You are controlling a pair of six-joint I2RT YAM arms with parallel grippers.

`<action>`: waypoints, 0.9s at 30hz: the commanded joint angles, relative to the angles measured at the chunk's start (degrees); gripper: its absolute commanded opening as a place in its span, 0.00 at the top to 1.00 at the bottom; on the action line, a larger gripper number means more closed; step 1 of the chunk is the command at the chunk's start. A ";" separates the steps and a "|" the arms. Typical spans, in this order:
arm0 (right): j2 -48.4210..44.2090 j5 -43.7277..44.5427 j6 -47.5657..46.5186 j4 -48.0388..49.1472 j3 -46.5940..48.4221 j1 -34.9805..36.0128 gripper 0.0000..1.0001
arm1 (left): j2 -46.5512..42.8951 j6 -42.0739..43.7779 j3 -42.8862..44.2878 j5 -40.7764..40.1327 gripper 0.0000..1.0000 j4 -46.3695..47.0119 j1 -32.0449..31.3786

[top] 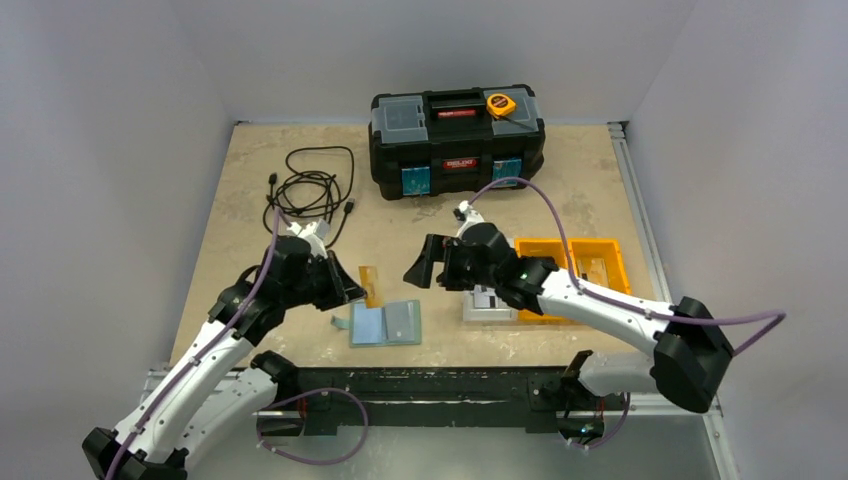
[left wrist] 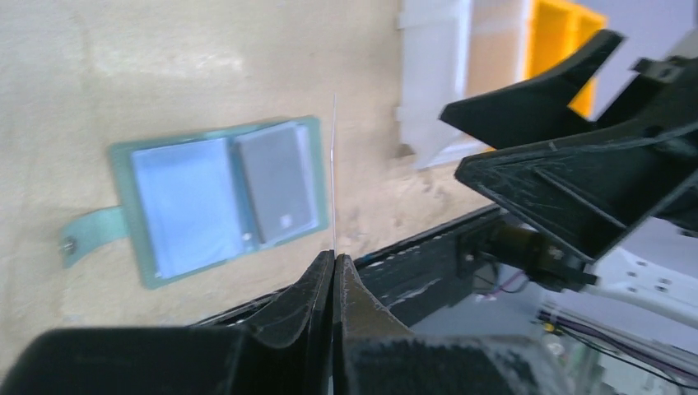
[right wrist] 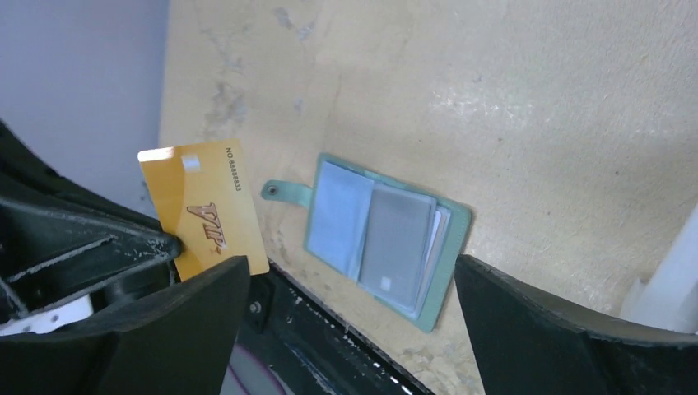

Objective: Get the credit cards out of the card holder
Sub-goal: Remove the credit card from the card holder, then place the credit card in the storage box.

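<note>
Table [top: 250, 180] tan, walls [top: 110, 120] pale | left claw [left wrist: 333, 259] pinching orange card [right wrist: 206, 206] | right claw [right wrist: 350, 267] wide

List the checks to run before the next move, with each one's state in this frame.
1. Left hand shut on the orange VIP card: ok.
2. Right hand open, holding nothing: ok.
3. Card holder lying open, flat on the table: ok.
4. Grey card out of its pocket: not ok, it sits in the pocket away from the tab.
5. More cards behind the grey card: cannot tell.
</note>
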 commanded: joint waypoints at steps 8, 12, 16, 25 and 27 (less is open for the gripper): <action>-8.95 -20.72 6.02 27.53 -8.06 -6.11 0.03 | 1.94 -14.15 -5.21 24.11 1.00 31.71 5.14; -9.29 -22.28 7.52 29.92 -7.83 -6.69 0.09 | 3.43 -18.15 -7.57 27.12 1.00 40.08 5.32; -8.80 -23.38 8.60 30.92 -8.06 -7.10 0.16 | 4.03 -19.11 -7.74 28.03 1.00 42.99 5.33; -8.02 -24.21 9.57 31.30 -8.31 -7.48 0.28 | 4.74 -19.35 -7.94 29.11 1.00 44.71 5.36; -8.26 -24.49 9.63 31.69 -8.68 -7.70 0.30 | 5.05 -18.87 -7.69 29.43 1.00 44.44 5.35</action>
